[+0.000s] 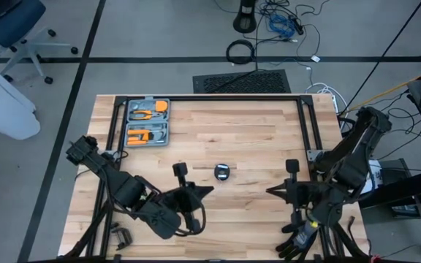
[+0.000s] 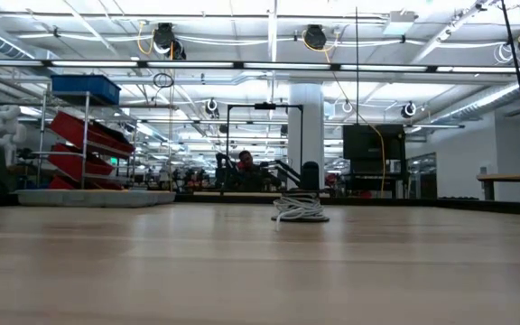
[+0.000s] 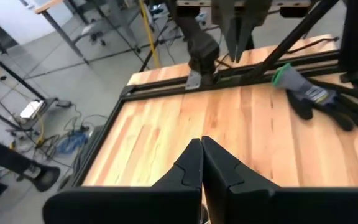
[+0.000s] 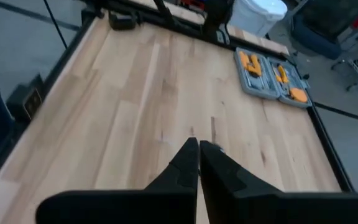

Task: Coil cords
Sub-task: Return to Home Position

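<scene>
The thin white cord lies coiled in a small bundle with its round black-and-silver reel, resting on the wooden table near the middle. In the low view the coil sits on the table top with the dark reel lying flat under it. My left gripper is shut and empty, just nearer and to the left of the coil; it also shows in its own wrist view. My right gripper is shut and empty, to the right of the coil and nearer; it also shows in its own wrist view. Neither touches the cord.
A grey tool case with orange tools lies open at the far left; it also shows in the right wrist view. A dark glove lies at the near right by the right arm's base. A black frame runs along the far edge.
</scene>
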Robot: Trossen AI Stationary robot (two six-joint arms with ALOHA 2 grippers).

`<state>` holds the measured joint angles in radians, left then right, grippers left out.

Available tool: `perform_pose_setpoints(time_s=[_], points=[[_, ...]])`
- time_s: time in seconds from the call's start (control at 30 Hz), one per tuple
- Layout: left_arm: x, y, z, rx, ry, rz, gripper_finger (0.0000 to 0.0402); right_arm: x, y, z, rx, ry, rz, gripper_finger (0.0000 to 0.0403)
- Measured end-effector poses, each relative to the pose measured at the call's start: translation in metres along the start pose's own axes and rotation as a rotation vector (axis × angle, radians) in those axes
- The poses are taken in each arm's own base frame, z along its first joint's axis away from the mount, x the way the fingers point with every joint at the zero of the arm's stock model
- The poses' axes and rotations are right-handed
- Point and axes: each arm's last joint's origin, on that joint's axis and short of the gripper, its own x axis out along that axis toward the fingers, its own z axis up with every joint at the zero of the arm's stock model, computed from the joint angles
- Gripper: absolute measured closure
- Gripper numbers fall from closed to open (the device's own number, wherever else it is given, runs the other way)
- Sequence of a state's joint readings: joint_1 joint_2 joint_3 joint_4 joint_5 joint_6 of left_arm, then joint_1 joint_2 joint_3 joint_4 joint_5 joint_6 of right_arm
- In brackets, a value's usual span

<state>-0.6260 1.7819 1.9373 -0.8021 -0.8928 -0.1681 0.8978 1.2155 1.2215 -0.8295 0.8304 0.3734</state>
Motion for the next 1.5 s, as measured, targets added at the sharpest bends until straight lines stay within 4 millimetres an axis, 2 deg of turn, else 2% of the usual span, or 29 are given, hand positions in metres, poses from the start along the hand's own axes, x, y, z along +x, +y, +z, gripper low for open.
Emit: perform_pose_setpoints(time_s=[0.13, 0.23, 0.43, 0.6, 0.73, 0.87, 1.13, 1.5], points=[[0.001, 0.0, -0.003, 0.032, 0.018, 0.006, 0.04, -0.001, -0.007, -0.022, 0.015, 0.027, 0.02, 0.0402], [0.011, 0.003, -0.011, 0.055, 0.042, 0.046, 0.04, 0.002, -0.012, -0.046, 0.052, 0.032, 0.023, 0.0403], [0.059, 0.015, -0.034, 0.005, 0.111, 0.032, 0.04, 0.009, -0.02, -0.089, 0.104, -0.04, 0.099, 0.0403], [0.103, 0.024, -0.057, -0.039, 0.088, -0.016, 0.04, 0.008, -0.032, -0.118, 0.148, -0.087, 0.122, 0.0403], [0.123, 0.039, -0.082, -0.064, 0.123, 0.02, 0.0401, 0.008, -0.039, -0.136, 0.199, -0.136, 0.145, 0.0403], [0.122, 0.055, -0.104, -0.131, 0.098, 0.022, 0.0401, 0.012, -0.041, -0.151, 0.222, -0.195, 0.175, 0.0403], [0.083, 0.079, -0.148, -0.199, 0.008, -0.016, 0.0401, 0.023, -0.038, -0.178, 0.236, -0.248, 0.201, 0.0403], [0.043, 0.093, -0.23, -0.272, -0.271, -0.129, 0.0401, 0.035, -0.047, -0.187, 0.261, -0.281, 0.174, 0.0403]])
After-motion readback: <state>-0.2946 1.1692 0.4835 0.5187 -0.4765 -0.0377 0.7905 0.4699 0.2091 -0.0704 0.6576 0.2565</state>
